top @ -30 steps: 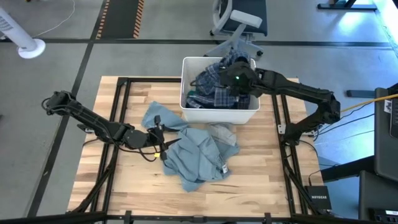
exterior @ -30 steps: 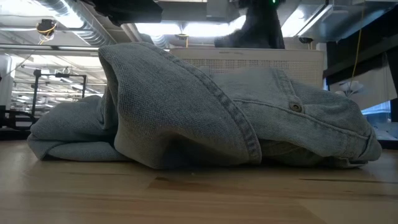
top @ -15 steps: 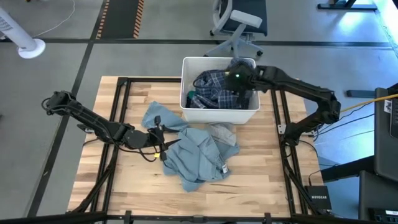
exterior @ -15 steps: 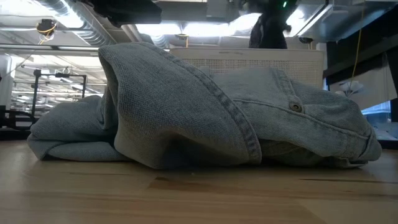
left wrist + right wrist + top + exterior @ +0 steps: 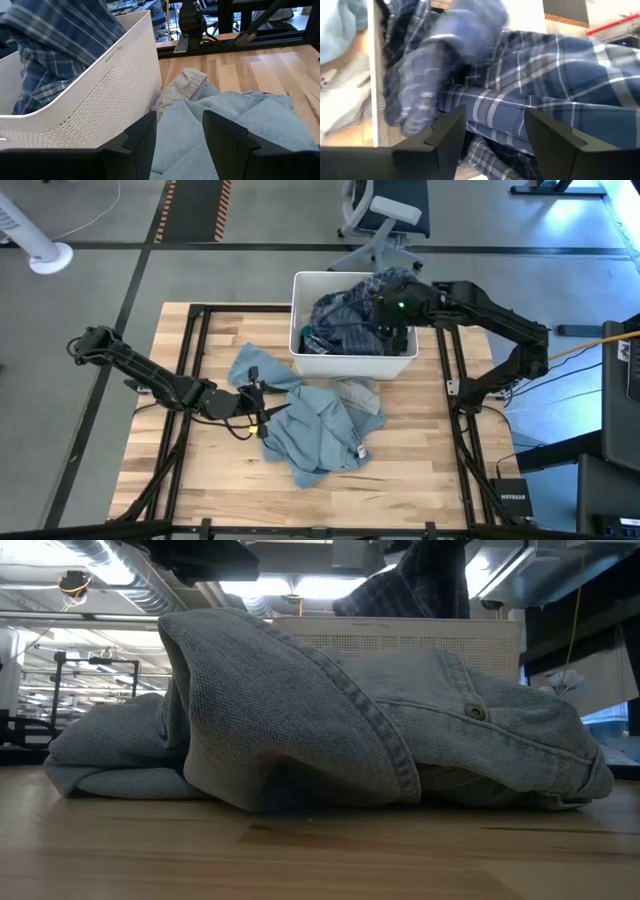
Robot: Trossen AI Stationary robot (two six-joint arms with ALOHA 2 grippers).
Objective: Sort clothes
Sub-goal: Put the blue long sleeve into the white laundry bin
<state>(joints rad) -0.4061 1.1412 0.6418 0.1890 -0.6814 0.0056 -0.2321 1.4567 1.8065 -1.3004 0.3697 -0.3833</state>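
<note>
Plaid clothes in white bin, both jaws open, label unreadable.

A robotics lab or workshop with an industrial feel. The wooden bench carries a black metal frame over a grey concrete floor marked with dark lines and a black-and-orange hazard strip. A white pedestal fan stands far left, an office chair beyond the bench. The low view shows exposed ceiling ducts and strip lights overhead.
</note>
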